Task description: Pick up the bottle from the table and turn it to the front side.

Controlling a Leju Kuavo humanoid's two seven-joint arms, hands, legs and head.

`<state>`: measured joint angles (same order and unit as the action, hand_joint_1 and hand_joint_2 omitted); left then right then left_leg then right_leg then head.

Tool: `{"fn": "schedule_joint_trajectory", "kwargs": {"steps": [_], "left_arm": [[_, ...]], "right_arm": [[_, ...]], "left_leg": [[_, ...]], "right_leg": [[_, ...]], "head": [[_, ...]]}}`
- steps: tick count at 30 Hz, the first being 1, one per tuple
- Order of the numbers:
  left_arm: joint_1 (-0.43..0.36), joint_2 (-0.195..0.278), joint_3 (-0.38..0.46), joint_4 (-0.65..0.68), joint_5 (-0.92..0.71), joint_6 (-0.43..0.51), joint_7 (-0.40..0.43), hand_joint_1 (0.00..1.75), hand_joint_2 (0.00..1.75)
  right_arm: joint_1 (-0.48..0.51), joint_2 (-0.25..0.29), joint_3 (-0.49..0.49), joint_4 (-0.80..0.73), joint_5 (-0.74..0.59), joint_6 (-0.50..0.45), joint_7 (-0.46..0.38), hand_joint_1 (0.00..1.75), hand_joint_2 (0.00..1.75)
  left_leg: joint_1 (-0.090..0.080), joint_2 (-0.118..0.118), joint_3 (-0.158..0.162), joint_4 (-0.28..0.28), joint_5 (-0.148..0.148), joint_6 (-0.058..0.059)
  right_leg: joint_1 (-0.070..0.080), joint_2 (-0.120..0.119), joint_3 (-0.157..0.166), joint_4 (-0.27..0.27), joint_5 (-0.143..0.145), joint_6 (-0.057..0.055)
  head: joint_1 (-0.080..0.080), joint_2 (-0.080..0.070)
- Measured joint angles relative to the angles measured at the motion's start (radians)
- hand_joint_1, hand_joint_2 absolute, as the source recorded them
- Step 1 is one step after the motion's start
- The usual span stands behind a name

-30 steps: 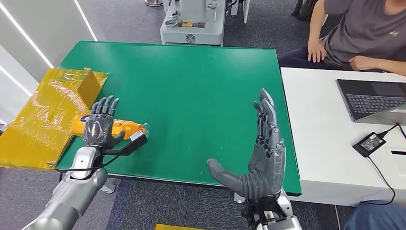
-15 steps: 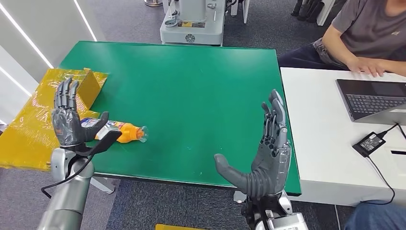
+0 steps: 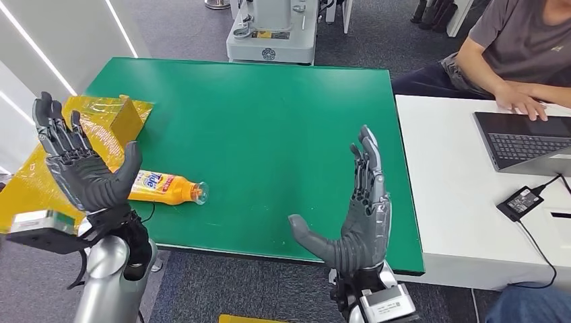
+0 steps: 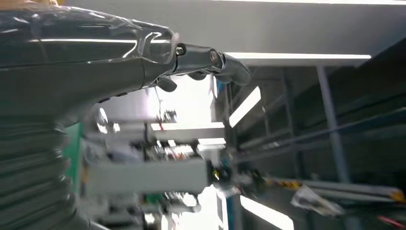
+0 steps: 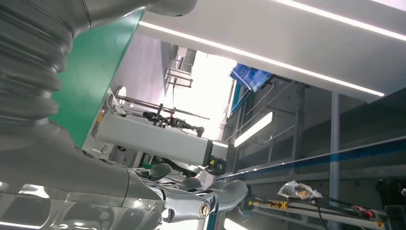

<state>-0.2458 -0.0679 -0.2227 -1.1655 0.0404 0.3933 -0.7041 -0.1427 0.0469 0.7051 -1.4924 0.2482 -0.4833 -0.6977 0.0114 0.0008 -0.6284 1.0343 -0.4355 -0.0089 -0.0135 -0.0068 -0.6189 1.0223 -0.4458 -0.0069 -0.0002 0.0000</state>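
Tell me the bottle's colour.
Orange, with a white and red label; the bottle shows best in the head view.

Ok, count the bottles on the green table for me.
1. An orange plastic bottle with a white and red label lies on its side near the green table's left edge, beside the raised left hand; its far end is hidden.

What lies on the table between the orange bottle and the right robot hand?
Nothing: in the head view, only bare green table stretches between the orange bottle, lying on its side, and the open right robot hand.
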Motion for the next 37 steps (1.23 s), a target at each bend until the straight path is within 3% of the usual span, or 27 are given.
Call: {"fn": "schedule_joint_trajectory", "kwargs": {"steps": [10, 15, 37], "left_arm": [[0.005, -0.116, -0.054, -0.112, 0.124, -0.179, 0.000, 0.00, 1.75], [0.005, -0.143, -0.110, -0.103, 0.194, -0.252, 0.000, 0.00, 1.75], [-0.006, -0.167, -0.154, -0.030, 0.110, -0.210, 0.019, 0.00, 1.75]], "right_arm": [[-0.024, 0.000, 0.019, 0.033, -0.006, 0.004, 0.000, 0.00, 1.75], [-0.023, 0.000, 0.021, 0.041, -0.001, -0.017, 0.000, 0.00, 1.75], [-0.004, 0.002, 0.003, 0.041, 0.014, -0.042, 0.015, 0.00, 1.75]], "left_leg": [[0.000, 0.000, 0.000, 0.000, 0.000, 0.000], [0.000, 0.000, 0.000, 0.000, 0.000, 0.000], [0.000, 0.000, 0.000, 0.000, 0.000, 0.000]], "right_leg": [[0.000, 0.000, 0.001, 0.000, 0.000, 0.000], [0.000, 0.000, 0.000, 0.000, 0.000, 0.000], [0.000, 0.001, 0.000, 0.000, 0.000, 0.000]], "head": [[0.000, 0.000], [0.000, 0.000], [0.000, 0.000]]}}
